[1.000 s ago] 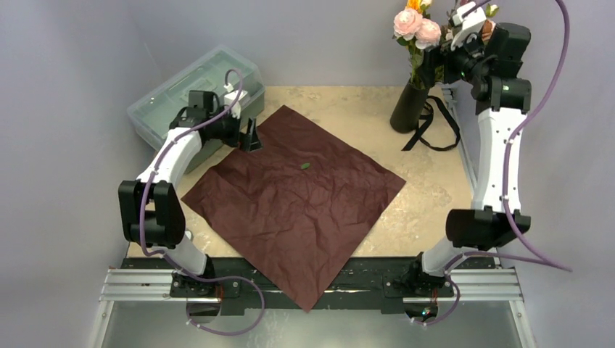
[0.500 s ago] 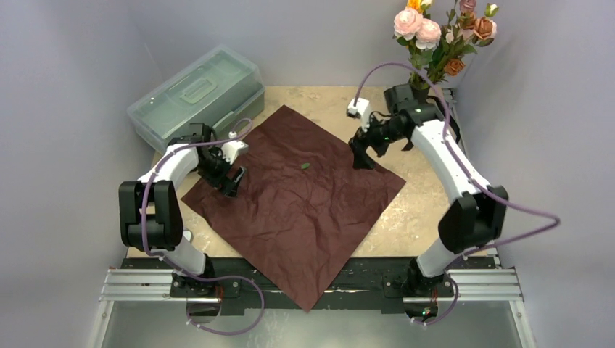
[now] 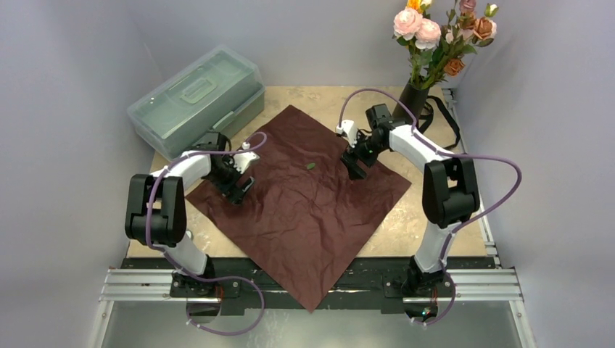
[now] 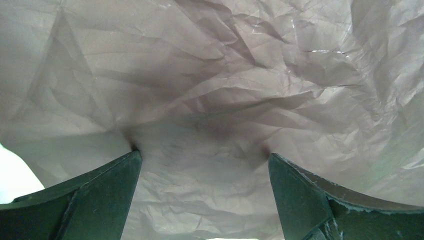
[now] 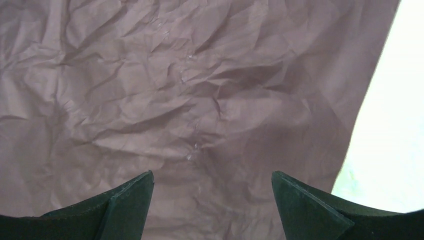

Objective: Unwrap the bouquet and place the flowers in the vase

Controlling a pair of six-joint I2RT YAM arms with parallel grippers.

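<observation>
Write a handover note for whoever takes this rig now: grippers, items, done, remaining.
Left gripper: open, empty, tips on the wrapping paper near its left corner.
Right gripper: open, empty, low over the paper's far right edge.
Flowers stand in the black vase at the far right corner; ribbon beside its base. Paper spread flat mid-table, one loose leaf on it.
Done: bouquet unwrapped, flowers in vase.
Left: nothing for the task itself; probably just clearing the paper.

The left arm (image 3: 183, 165) and right arm (image 3: 415, 143) are built of white links between chunky black joint housings, each trailed by a purple cable (image 3: 520, 181) and carrying a small white block (image 3: 347, 132) near the wrist. The left gripper (image 4: 203, 154) has two dark, wedge-shaped fingers (image 4: 95, 200), one chipped along its edge.
</observation>
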